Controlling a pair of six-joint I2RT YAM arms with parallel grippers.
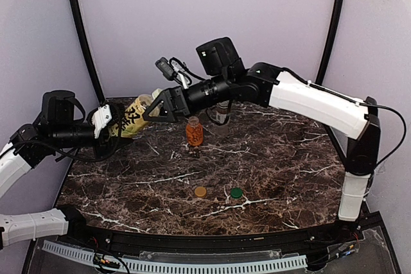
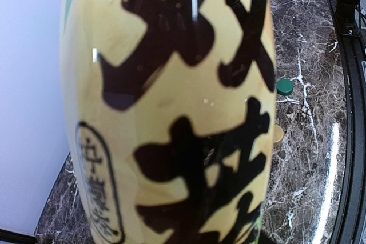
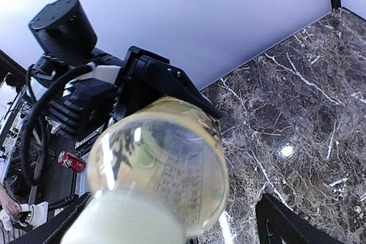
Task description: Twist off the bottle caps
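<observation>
Above the back left of the marbled surface point(image 1: 270, 158), the yellow-labelled bottle point(image 1: 133, 115), printed with bold black characters, is held tilted and clamped by the left gripper point(image 1: 114, 123). Its pale cap point(image 3: 123, 221) is flanked by the right gripper point(image 1: 153, 108), whose fingers are spread apart. A short orange bottle point(image 1: 194, 131) is seen upright nearby.

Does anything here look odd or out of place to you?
Two things stand out. The yellow-labelled bottle is off the table, tipped almost on its side in the left gripper, with its white cap pointing at the open right gripper. An orange cap and a green cap also lie loose near the front edge.
</observation>
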